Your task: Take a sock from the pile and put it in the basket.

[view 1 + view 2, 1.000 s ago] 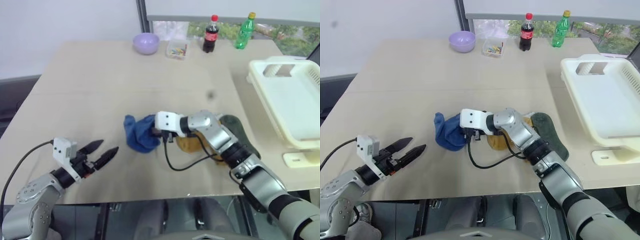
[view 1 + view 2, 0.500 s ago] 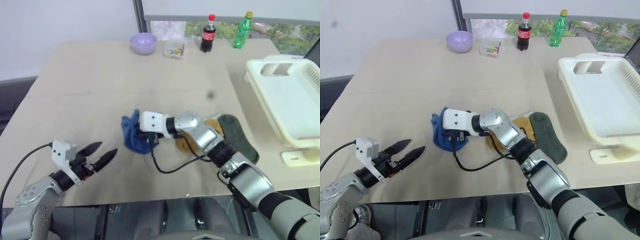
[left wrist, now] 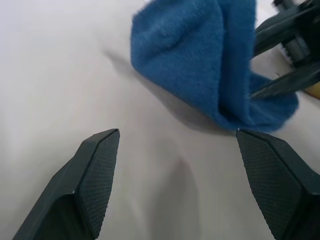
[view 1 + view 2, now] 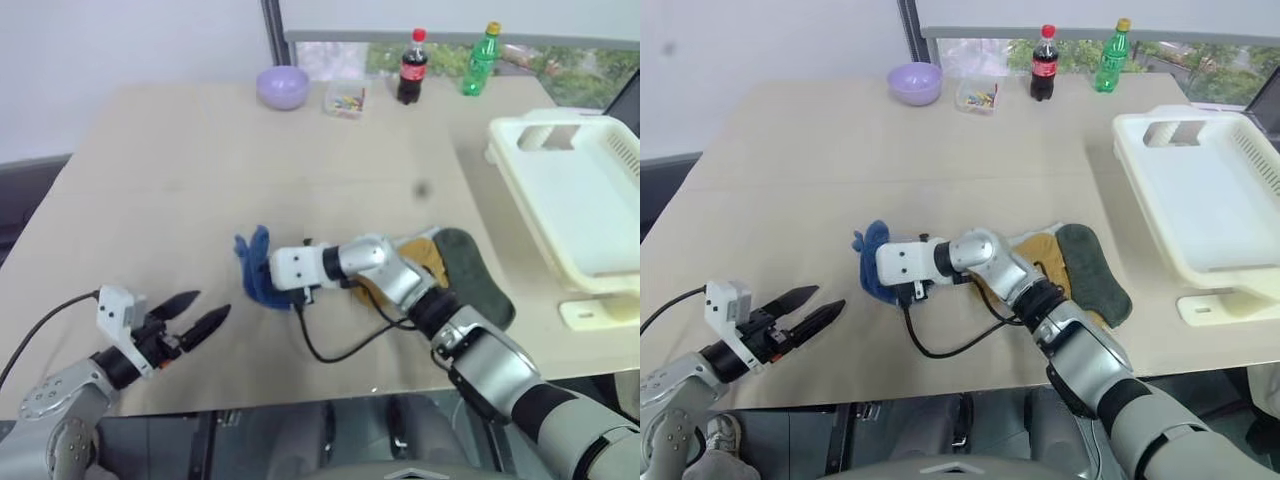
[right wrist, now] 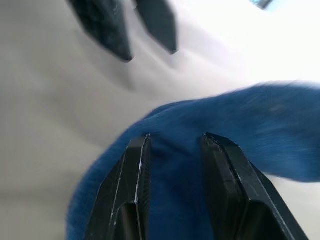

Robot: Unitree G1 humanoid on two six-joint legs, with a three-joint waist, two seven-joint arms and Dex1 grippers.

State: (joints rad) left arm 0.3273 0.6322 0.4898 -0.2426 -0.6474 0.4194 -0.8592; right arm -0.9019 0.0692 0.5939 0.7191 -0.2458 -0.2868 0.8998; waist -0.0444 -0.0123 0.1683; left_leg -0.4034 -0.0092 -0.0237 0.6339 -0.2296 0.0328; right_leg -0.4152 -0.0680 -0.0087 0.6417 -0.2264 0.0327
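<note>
We note the soft medium-blue fabric sock [image 4: 872,268] bunched at the tip of the right tool [image 5: 172,150], whose two black fingers stand part open at it, as the right wrist view shows. The sock lies on the desk [image 4: 200,170], drawn just clear of the rest of the pile [image 4: 1065,265], a mustard-yellow and a dark green sock lying behind the right tool's wrist. The left tool [image 4: 200,318] hovers low over the desk with its fingers spread wide and nothing between them, pointed at the sock from nearby.

Progress, as we judge it: grasp, carry and drop still to do. The cream-white slotted plastic basket [image 4: 1230,215] sits well apart, on the far side of the pile from the right tool. The desk between them is bare, but the near desk edge runs close alongside both tools.
</note>
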